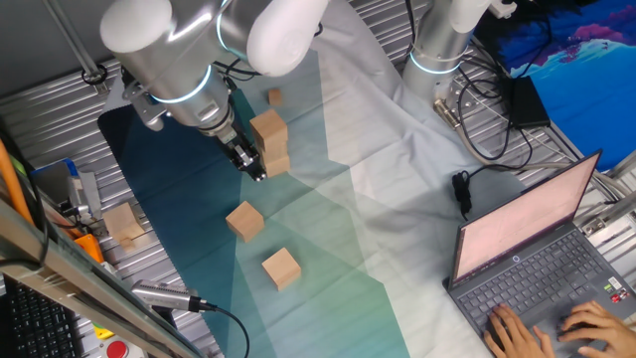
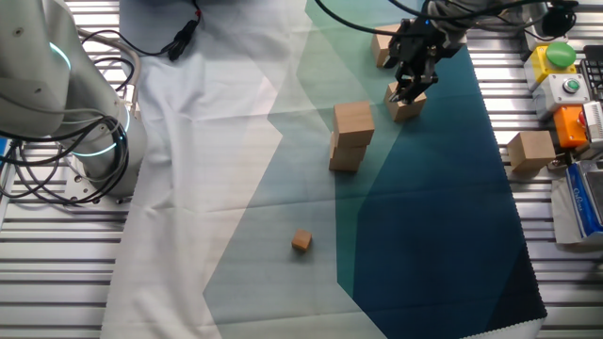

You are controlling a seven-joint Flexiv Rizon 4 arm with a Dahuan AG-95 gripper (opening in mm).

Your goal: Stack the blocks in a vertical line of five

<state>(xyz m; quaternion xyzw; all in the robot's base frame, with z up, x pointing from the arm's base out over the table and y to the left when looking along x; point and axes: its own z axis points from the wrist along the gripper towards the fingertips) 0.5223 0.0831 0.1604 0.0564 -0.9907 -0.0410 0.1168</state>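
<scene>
Nearest the camera in one fixed view, a person's hands (image 1: pixel 556 328) type on an open grey laptop (image 1: pixel 537 268) at the right edge of the table. Just beyond, on a cloth of teal, pale green and white panels (image 1: pixel 328 249), lie two plain light-tan wooden cubes, one near the front (image 1: pixel 281 268) and one a little further back (image 1: pixel 244 221). Behind them stands a stack of two matching cubes (image 1: pixel 270 141), the upper one slightly twisted on the lower. A fifth like cube (image 1: pixel 123 225) rests off the cloth on the slatted metal table (image 1: pixel 60 109), at the left. A much smaller wooden cube (image 1: pixel 274 96) sits further back. The black two-finger gripper (image 1: pixel 253 165) on the silver-and-white robot arm (image 1: pixel 189 60) hangs just beside the stack. In the other fixed view its fingertips appear over one of the loose cubes (image 2: pixel 406 105), but well above it; the fingers hold nothing, though whether they are parted cannot be told. Judging from this, two of five cubes are stacked and the third is still to be fetched. The next move calls for a firm, centred grip, then a lift clear of the stack top and a square placement, since the twisted upper cube leaves less margin. No brand names or writing can be read anywhere.
</scene>
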